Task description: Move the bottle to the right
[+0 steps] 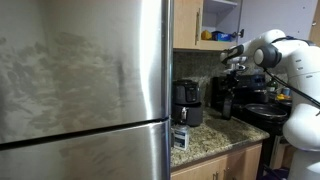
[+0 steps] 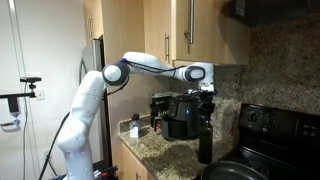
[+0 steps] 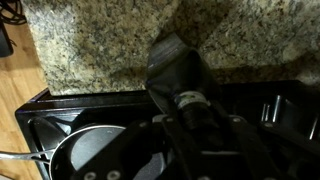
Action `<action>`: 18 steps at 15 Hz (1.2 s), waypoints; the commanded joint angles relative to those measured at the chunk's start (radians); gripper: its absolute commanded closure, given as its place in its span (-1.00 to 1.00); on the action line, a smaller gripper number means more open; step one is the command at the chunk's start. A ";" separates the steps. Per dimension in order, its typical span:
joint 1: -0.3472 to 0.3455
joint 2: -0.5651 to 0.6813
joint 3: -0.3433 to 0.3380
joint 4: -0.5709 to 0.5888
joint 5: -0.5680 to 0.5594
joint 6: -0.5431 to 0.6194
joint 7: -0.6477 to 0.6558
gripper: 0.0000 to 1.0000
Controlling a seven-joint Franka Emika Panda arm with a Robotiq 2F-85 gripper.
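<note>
The bottle [image 2: 205, 135] is tall, dark and upright. It stands on the granite counter [image 2: 160, 150] beside the black stove, just right of the boxy air fryer [image 2: 180, 115]. It also shows in an exterior view [image 1: 226, 100]. My gripper [image 2: 205, 92] comes down from above and is closed round the bottle's top; it shows in an exterior view [image 1: 232, 62] too. In the wrist view the bottle's cap [image 3: 190, 100] sits between my two dark fingers [image 3: 192, 118], and its body runs away toward the counter.
A black stove [image 3: 30, 120] with a pan [image 3: 90, 155] on it lies next to the bottle. A small jar [image 2: 134, 128] stands on the counter left of the air fryer. Wooden cabinets [image 2: 190, 30] hang above. A steel fridge [image 1: 80, 90] fills one side.
</note>
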 commanded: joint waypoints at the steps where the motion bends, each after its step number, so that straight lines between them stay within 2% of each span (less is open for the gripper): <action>1: 0.002 0.119 0.000 0.124 -0.003 -0.086 0.078 0.79; 6: -0.004 0.127 0.005 0.127 0.007 -0.089 0.132 0.74; 7: -0.006 0.125 0.008 0.123 0.012 -0.091 0.129 -0.21; 8: -0.006 0.120 0.009 0.117 0.016 -0.086 0.132 -0.23; 13: -0.007 0.108 0.018 0.090 0.051 -0.037 0.115 -0.90; 14: -0.005 0.098 0.016 0.080 0.047 -0.031 0.118 -0.98; 18: 0.015 0.042 0.007 0.017 0.016 0.003 0.129 -1.00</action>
